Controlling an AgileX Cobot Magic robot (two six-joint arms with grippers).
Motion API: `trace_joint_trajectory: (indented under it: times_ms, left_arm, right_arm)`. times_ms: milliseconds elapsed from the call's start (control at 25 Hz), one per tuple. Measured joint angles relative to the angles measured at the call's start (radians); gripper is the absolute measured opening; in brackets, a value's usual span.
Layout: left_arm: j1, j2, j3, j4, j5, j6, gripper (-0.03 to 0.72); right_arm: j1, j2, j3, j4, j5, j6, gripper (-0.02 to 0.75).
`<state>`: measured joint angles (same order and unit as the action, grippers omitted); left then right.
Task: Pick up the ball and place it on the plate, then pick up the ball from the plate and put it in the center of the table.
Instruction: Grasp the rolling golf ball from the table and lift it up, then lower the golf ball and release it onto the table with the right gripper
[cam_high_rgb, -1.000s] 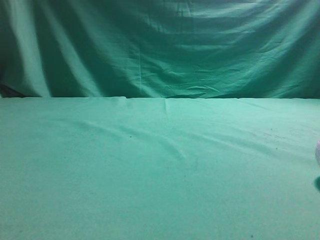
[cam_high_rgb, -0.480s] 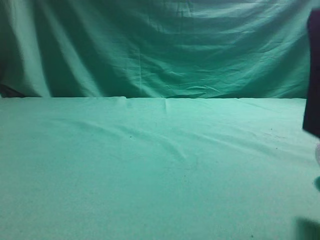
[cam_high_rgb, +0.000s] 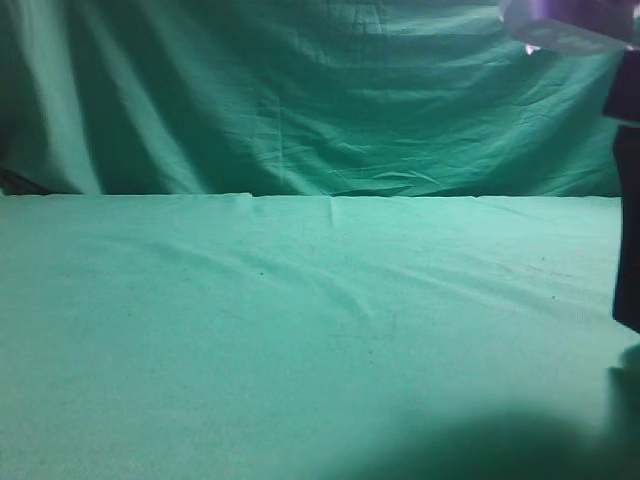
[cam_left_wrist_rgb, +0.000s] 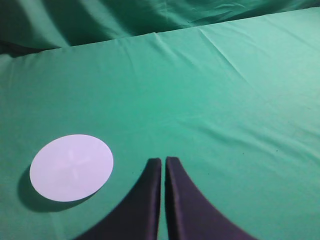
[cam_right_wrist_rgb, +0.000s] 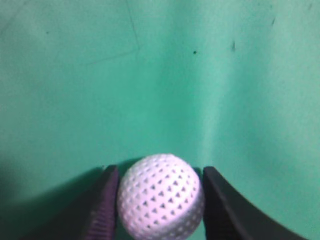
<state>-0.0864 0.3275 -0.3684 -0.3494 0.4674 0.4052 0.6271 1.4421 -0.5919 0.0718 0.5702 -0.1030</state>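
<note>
The white dimpled ball (cam_right_wrist_rgb: 161, 196) sits between the two dark fingers of my right gripper (cam_right_wrist_rgb: 160, 172), which touch it on both sides, just over the green table (cam_right_wrist_rgb: 160, 75). In the exterior view only my right arm (cam_high_rgb: 627, 230) shows at the right edge; the ball is hidden there. A round white plate (cam_left_wrist_rgb: 71, 167) lies on the table (cam_left_wrist_rgb: 210, 90) in the left wrist view, left of my left gripper (cam_left_wrist_rgb: 163, 160). That gripper is shut, empty, and hovers above the cloth.
A draped green backdrop curtain (cam_high_rgb: 300, 90) hangs behind the table's far edge. A pale part of the right arm (cam_high_rgb: 565, 25) shows at the exterior view's top right. A dark shadow (cam_high_rgb: 500, 445) lies on the cloth at the bottom right.
My right arm has come into the exterior view at the right edge and moved down, covering the ball that showed there. Its shadow has spread over the cloth.
</note>
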Motion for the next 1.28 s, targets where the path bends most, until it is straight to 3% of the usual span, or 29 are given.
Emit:
trace_joint_trajectory:
  times_ms: [80,120,200,520,680,1040,1280]
  left_arm:
    - [0.0,0.0,0.0,0.0,0.0,0.0,0.0]
    - [0.0,0.0,0.0,0.0,0.0,0.0,0.0]
    - [0.0,0.0,0.0,0.0,0.0,0.0,0.0]
    - [0.0,0.0,0.0,0.0,0.0,0.0,0.0]
    - [0.0,0.0,0.0,0.0,0.0,0.0,0.0]
    - [0.0,-0.004,0.0,0.0,0.0,0.0,0.0]
    - [0.0,-0.004,0.0,0.0,0.0,0.0,0.0]
  right_arm:
    - [0.0,0.002,-0.034,-0.007,0.023,0.0,0.327]
    - [0.0,0.004,-0.06,-0.011,0.044,0.0,0.286]
    - [0.0,0.005,-0.123,-0.011,0.072,0.0,0.305]
    - [0.002,0.063,-0.536,-0.013,0.182,-0.002,0.305]
    - [0.019,0.195,-0.717,-0.013,0.248,-0.046,0.305]
    - [0.149,0.599,-1.099,-0.011,0.31,-0.087,0.305]
    - [0.163,0.792,-1.287,-0.009,0.319,-0.09,0.305]
